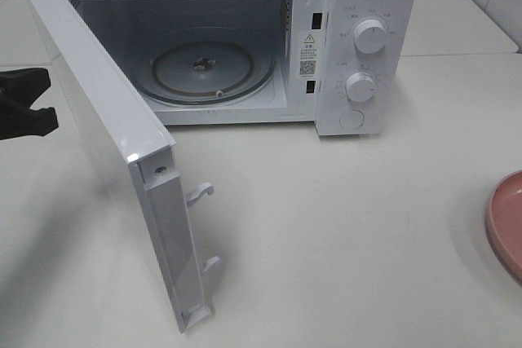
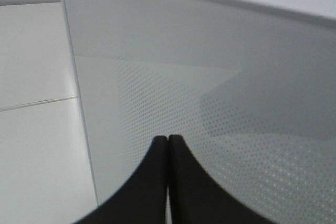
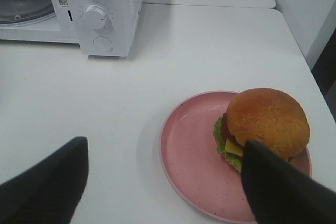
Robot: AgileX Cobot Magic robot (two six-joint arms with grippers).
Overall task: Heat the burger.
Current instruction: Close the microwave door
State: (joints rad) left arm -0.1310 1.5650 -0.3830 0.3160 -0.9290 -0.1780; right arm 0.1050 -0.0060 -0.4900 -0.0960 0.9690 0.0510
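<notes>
burger (image 3: 268, 121) sits on pink plate (image 3: 191, 150), toward its far-right side, on white table (image 3: 184, 45) well apart from microwave (image 1: 367, 46). r gripper (image 3: 163, 182) hangs over plate w/ fingers (image 3: 278, 187) spread wide, nothing betw them; one finger overlaps burger's near edge in wrist view, contact can't tell. microwave door (image 1: 106, 136) swung partly open, glass turntable (image 1: 204, 67) inside bare. l gripper (image 2: 168, 182) pressed fully closed, holding nothing, tips just beside outer face of door. in high view plate only shows at right edge, burger out of frame.
</notes>
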